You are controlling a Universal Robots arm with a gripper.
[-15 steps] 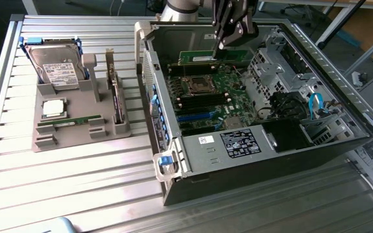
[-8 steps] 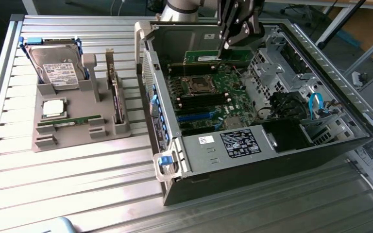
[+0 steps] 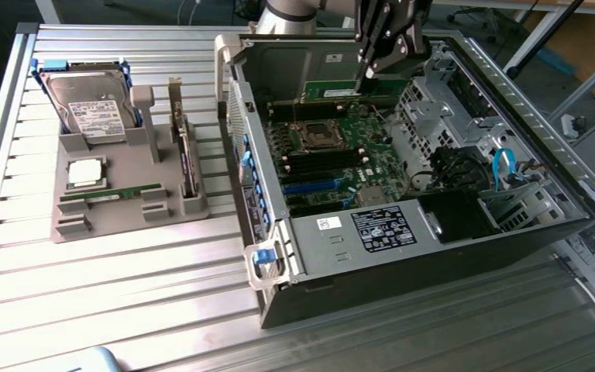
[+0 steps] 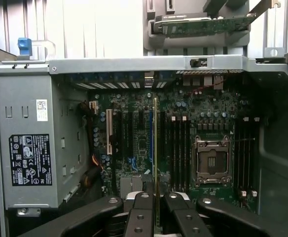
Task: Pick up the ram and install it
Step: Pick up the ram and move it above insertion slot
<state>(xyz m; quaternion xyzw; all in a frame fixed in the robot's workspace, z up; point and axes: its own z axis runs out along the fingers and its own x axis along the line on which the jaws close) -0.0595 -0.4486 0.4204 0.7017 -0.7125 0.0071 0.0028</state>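
Upper centre of the exterior view: the gripper (image 3: 368, 70) hangs inside the open computer case (image 3: 276, 279), jaws pinching the ram (image 4: 156, 148) by one long edge. The wrist view catches the green stick edge-on, above the motherboard (image 3: 328, 155) and just beside the bank of black memory slots (image 4: 178, 148) next to the processor socket (image 4: 212, 163). The pick-up looks done and the installing step is in hand. Seating calls for the stick's free edge to sit square over one slot; which slot it lines up with cannot be told.
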